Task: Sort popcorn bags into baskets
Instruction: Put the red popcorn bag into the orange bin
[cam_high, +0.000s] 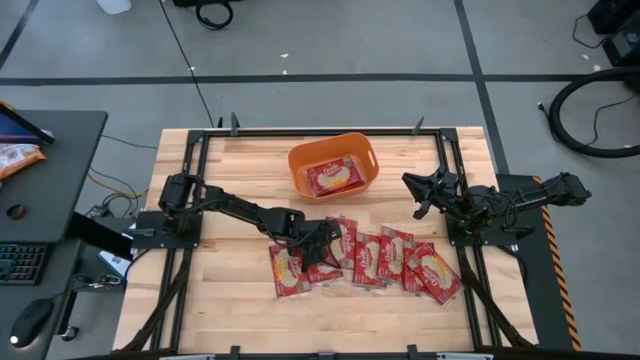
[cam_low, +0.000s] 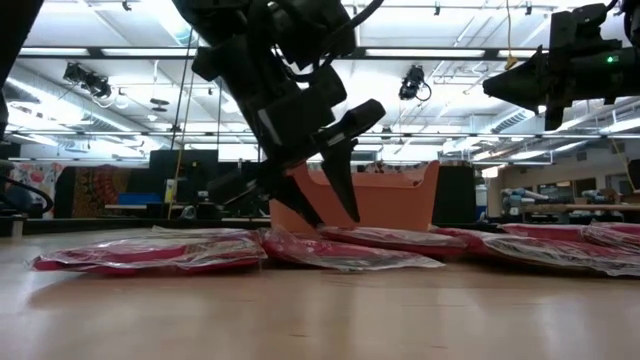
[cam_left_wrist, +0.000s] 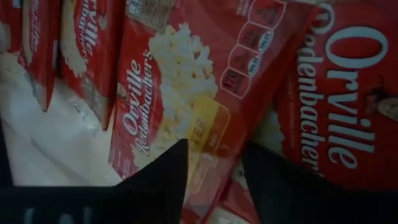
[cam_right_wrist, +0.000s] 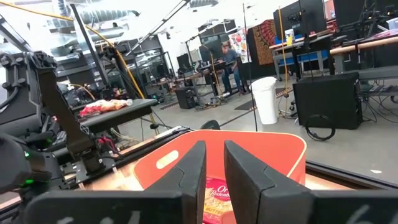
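High view: left gripper (cam_high: 322, 243), fingers spread, over popcorn bags (cam_high: 372, 262), apparently not pinching yet.

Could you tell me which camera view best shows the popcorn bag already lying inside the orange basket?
The high view: it looks straight down into the orange basket onto the whole popcorn bag. The right wrist view shows only the bag's edge behind the right gripper. The low view shows just the basket's wall; the left wrist view shows neither.

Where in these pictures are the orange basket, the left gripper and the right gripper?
orange basket (cam_high: 296, 160): high view, on its left rim.
left gripper (cam_high: 322, 243): high view, midway between its fingertips.
right gripper (cam_high: 415, 195): high view, midway between its fingertips.
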